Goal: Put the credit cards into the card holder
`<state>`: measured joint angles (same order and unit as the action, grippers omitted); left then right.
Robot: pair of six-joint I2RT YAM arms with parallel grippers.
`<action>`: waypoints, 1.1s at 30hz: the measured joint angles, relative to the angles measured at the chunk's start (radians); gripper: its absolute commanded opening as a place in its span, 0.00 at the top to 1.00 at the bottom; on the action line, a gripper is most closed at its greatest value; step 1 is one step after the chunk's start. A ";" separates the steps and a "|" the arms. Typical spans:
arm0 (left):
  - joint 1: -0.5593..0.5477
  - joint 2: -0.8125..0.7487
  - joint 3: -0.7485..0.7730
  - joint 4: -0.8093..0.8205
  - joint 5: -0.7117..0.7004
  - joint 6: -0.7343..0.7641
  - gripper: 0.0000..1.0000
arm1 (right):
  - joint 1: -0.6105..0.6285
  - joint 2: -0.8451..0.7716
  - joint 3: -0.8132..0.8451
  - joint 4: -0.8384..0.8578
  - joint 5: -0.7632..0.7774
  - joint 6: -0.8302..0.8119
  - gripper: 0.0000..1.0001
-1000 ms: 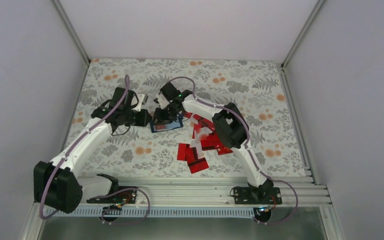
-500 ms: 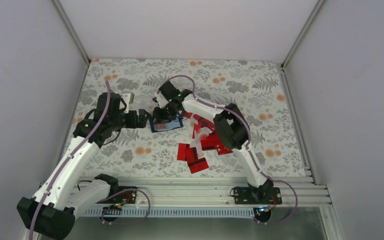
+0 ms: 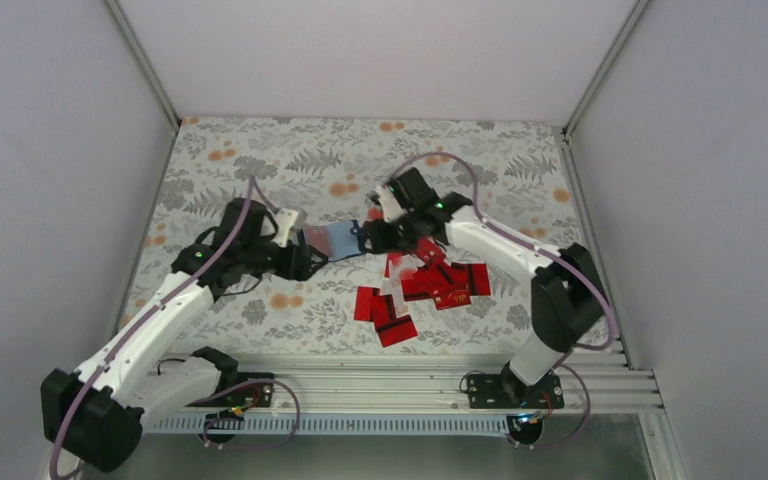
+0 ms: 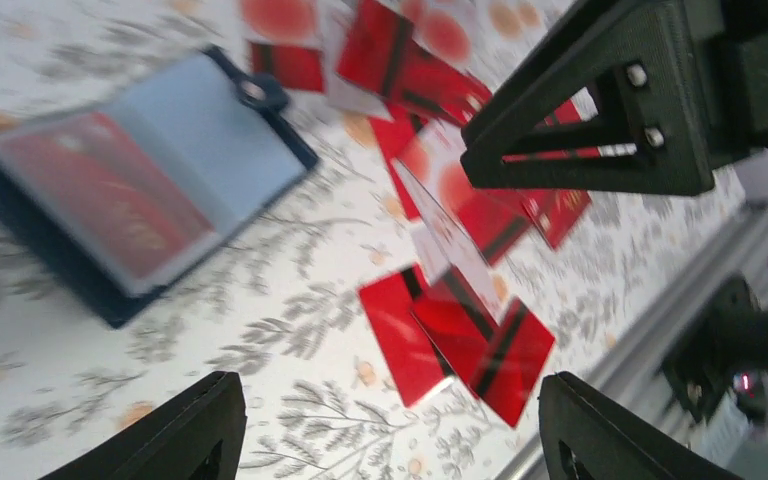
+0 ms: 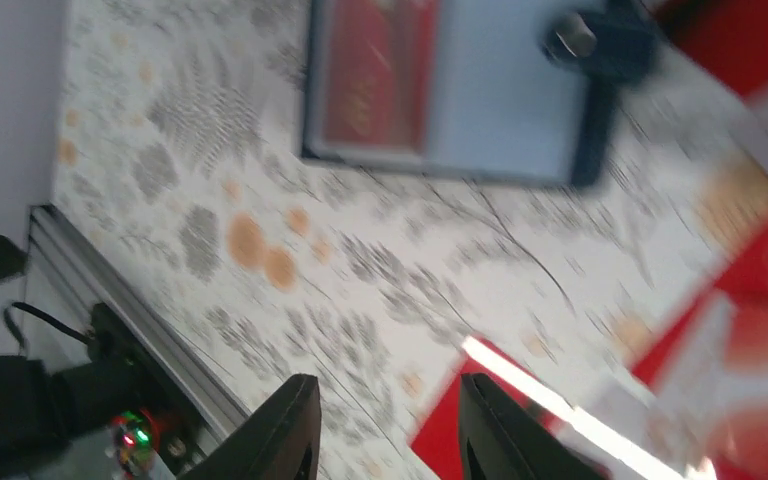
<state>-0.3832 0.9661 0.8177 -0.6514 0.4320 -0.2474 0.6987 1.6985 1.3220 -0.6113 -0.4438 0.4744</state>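
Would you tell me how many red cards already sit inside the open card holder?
1: a red card in one half of the card holder; more may be hidden behind it.

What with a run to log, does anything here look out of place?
The card holder lies open with one red card in its pocket; the other credit cards sprawl in an overlapping heap beside it.
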 measured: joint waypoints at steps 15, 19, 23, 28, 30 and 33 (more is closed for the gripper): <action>-0.363 0.395 0.012 0.169 0.005 -0.030 0.37 | -0.244 -0.354 -0.564 0.033 -0.034 0.121 0.54; -0.441 0.529 0.107 0.187 -0.034 -0.026 0.38 | -0.296 -0.374 -0.599 0.039 -0.046 0.126 0.45; -0.488 0.584 0.142 0.179 -0.041 0.000 0.38 | -0.306 -0.381 -0.661 0.057 -0.105 0.132 0.41; -0.515 0.586 0.126 0.136 -0.016 0.061 0.38 | -0.306 -0.391 -0.726 0.039 -0.170 0.126 0.38; -0.537 0.586 0.126 0.119 -0.010 0.082 0.38 | -0.306 -0.395 -0.727 0.034 -0.189 0.122 0.37; -0.584 0.587 0.126 0.108 -0.010 0.116 0.38 | -0.306 -0.397 -0.735 0.036 -0.239 0.108 0.37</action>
<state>-0.9676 1.5532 0.9432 -0.5438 0.4217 -0.1318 0.3931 1.3018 0.5865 -0.5751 -0.6827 0.5819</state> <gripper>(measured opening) 0.618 0.627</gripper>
